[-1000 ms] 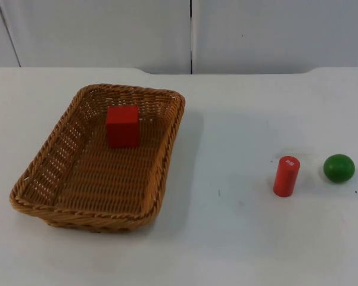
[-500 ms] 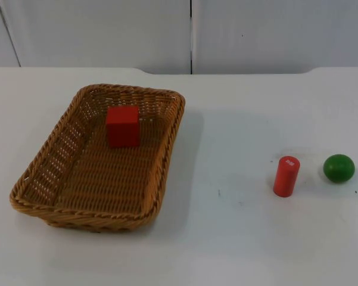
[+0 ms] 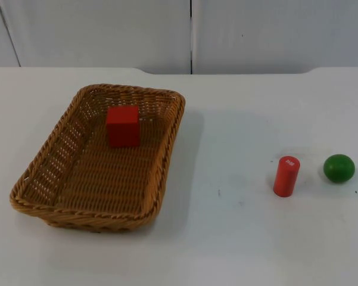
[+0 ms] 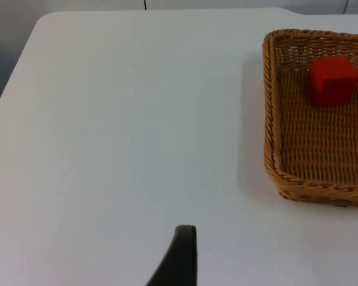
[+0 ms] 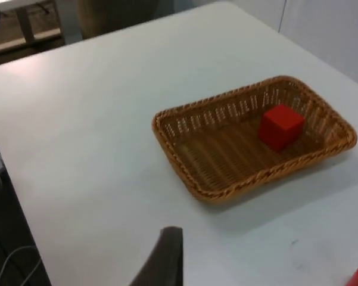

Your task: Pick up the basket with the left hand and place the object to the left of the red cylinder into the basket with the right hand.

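Note:
A brown wicker basket rests on the white table at the left, not held by either arm. Inside it, toward its far end, lies a red cube. The red cylinder stands upright at the right. My left gripper hangs above bare table, well apart from the basket's rim and the cube. My right gripper is high over the table, short of the basket with the cube in it.
A green ball sits just right of the cylinder. The grey partition wall closes the table's far side. The table's rounded corner lies beyond the left gripper, and its edge drops to the floor beside the right gripper.

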Available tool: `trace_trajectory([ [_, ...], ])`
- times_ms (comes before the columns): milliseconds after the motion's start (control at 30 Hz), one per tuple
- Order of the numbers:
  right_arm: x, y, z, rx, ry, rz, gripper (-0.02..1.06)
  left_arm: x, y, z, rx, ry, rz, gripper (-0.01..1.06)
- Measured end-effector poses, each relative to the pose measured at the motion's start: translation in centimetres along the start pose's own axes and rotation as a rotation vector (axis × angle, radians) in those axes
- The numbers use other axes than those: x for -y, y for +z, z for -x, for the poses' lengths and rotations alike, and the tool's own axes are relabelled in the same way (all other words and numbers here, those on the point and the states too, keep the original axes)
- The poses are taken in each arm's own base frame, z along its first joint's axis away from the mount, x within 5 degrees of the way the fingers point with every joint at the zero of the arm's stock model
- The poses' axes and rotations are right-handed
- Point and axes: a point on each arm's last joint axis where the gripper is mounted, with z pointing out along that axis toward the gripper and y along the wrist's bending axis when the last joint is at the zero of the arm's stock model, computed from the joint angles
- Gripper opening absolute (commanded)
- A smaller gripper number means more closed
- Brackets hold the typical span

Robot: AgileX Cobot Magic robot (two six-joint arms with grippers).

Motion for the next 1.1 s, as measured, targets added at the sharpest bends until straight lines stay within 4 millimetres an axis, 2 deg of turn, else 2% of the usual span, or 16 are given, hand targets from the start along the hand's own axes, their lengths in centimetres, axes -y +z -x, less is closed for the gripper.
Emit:
trace_trajectory([
  [167, -0.4, -0.8, -2.7, 0.012, -0.003, -0.002, 0.85, 0.0, 0.0, 0.0, 0.002, 0.000, -0.003, 0.83],
  [300, -0.6, -1.4, -3.8, 0.026, 0.002, -0.004, 0.85, 0.0, 0.0, 0.0, 0.003, 0.007, -0.017, 0.83],
  [533, -0.9, -3.0, -4.4, 0.071, 0.002, -0.004, 0.85, 0.0, 0.0, 0.0, 0.003, 0.016, -0.029, 1.05],
  [1100, -1.3, -5.4, -6.8, -0.027, 0.063, -0.007, 0.85, 0.0, 0.0, 0.0, 0.003, 0.016, -0.029, 1.05],
])
